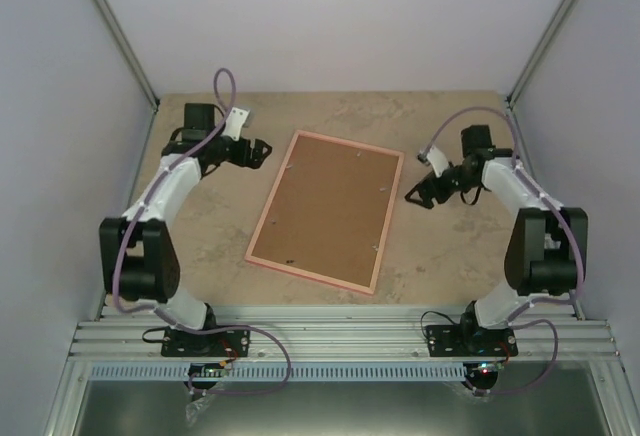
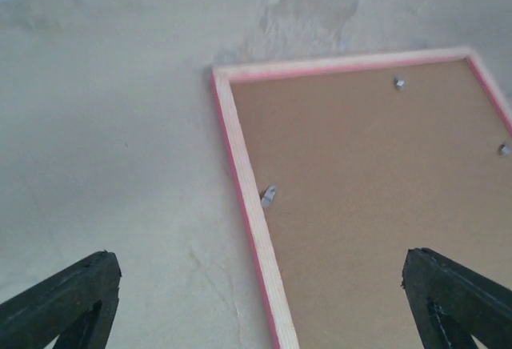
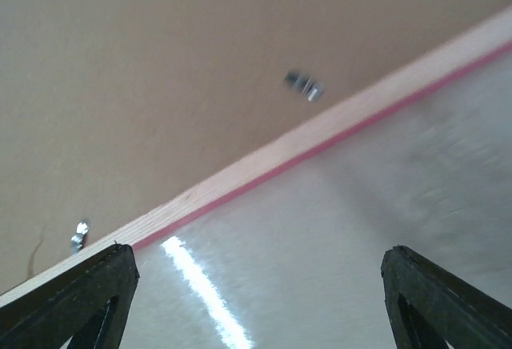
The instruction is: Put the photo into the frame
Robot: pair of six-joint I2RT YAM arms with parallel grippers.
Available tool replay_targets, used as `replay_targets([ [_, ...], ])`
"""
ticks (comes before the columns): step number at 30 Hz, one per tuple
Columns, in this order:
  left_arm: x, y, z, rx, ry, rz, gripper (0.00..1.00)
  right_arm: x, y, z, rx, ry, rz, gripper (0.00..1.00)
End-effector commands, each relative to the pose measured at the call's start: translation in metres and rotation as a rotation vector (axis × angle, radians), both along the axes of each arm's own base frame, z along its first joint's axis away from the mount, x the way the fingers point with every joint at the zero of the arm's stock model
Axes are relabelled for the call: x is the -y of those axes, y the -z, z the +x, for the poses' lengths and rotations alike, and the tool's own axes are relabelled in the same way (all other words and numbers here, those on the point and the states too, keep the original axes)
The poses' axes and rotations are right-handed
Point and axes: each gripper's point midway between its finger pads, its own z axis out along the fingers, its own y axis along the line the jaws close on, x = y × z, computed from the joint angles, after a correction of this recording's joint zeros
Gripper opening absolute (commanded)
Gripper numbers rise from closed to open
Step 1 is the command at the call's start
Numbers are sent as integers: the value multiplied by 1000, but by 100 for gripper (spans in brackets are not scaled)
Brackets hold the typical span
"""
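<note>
The pink frame (image 1: pixel 388 218) lies face down in the middle of the table with the plain brown backing board (image 1: pixel 328 208) inside it, held by small metal clips (image 2: pixel 268 196). The photo is hidden. My left gripper (image 1: pixel 263 148) is open and empty, just off the frame's far left corner; its view shows that corner (image 2: pixel 240 149) between the fingertips (image 2: pixel 80 285). My right gripper (image 1: pixel 418 196) is open and empty beside the frame's right edge (image 3: pixel 264 165), above bare table.
Metal posts and pale walls close in the table on the left, right and back. An aluminium rail (image 1: pixel 340 341) runs along the near edge by the arm bases.
</note>
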Motion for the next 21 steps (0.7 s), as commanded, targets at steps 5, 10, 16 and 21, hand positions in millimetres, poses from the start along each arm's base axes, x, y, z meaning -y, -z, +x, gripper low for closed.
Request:
replay_targets([
  [5,-15,-58,-19,114,2,120,99,9,-143,50,653,-105,-131,97],
  [10,-6,-51,-62,31,194,173,99,-24,-194,28,830,-217,66,98],
  [16,-10,-1,-123,39,330,377,99,-106,-117,-32,572,-503,78,98],
  [21,6,53,-157,20,475,566,85,-136,-80,-56,480,-553,95,93],
])
